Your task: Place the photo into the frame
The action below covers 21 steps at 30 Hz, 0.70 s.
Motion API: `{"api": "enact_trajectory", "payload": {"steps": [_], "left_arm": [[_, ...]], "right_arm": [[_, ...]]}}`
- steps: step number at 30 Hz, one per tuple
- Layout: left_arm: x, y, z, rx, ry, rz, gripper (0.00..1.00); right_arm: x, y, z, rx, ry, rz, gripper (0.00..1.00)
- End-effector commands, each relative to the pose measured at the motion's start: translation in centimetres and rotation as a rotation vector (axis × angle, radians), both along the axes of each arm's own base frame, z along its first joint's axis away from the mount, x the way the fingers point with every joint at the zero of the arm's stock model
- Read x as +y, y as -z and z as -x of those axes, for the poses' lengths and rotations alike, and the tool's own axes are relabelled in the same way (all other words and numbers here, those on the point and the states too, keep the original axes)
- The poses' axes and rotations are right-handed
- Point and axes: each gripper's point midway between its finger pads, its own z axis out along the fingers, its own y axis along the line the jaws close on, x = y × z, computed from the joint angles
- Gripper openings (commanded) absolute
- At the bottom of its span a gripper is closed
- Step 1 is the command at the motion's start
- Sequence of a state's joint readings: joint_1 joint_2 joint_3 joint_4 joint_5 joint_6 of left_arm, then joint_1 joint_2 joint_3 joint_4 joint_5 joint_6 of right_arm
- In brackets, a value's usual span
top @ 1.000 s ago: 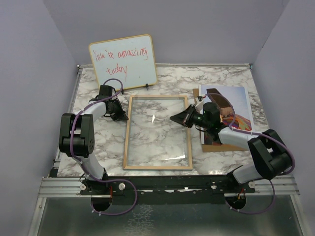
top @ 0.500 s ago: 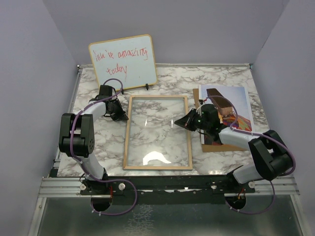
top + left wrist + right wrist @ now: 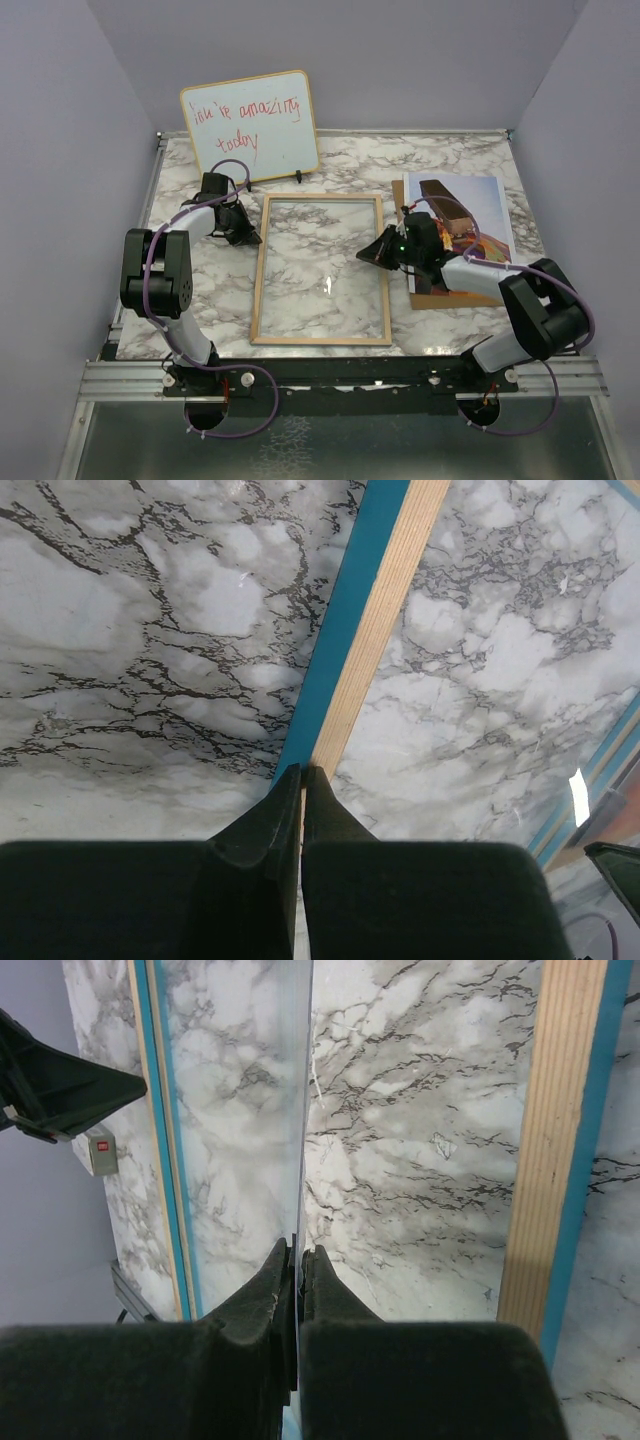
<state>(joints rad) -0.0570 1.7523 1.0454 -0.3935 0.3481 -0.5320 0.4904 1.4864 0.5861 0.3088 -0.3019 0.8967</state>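
Wrist view: left hand (image 3: 302,775) pressed together, tips at the frame's (image 3: 375,630) far left rail. The rail's outer edge is blue here, light wood from overhead. Right hand (image 3: 298,1252) pinches the clear pane's (image 3: 235,1110) thin edge, just inside the right rail. Overhead shows the photo (image 3: 478,210), flat on the counter (image 3: 440,160) right of the frame, partly under the right arm (image 3: 472,273).

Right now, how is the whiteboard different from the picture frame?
The whiteboard stands propped up at the back; the frame lies on the table. The whiteboard has red writing; the frame has a clear pane showing marble through it. Both are rectangles.
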Motion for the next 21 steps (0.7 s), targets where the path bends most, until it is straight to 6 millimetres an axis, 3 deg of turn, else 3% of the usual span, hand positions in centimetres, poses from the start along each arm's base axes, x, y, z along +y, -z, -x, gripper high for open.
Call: {"api": "enact_trajectory", "payload": {"steps": [1, 8, 21], "left_arm": [[-0.3, 4.3, 3.2, 0.144, 0.038, -0.022, 0.04], [-0.5, 4.4, 3.3, 0.146, 0.041, -0.018, 0.07], [-0.4, 4.2, 3.0, 0.136, 0.032, -0.031, 0.08]], "right_arm": [[1.8, -0.8, 0.2, -0.014, -0.068, -0.066, 0.01], [1.7, -0.4, 0.3, 0.011, -0.059, -0.065, 0.05], [-0.6, 1.7, -0.4, 0.155, 0.054, 0.148, 0.16]]}}
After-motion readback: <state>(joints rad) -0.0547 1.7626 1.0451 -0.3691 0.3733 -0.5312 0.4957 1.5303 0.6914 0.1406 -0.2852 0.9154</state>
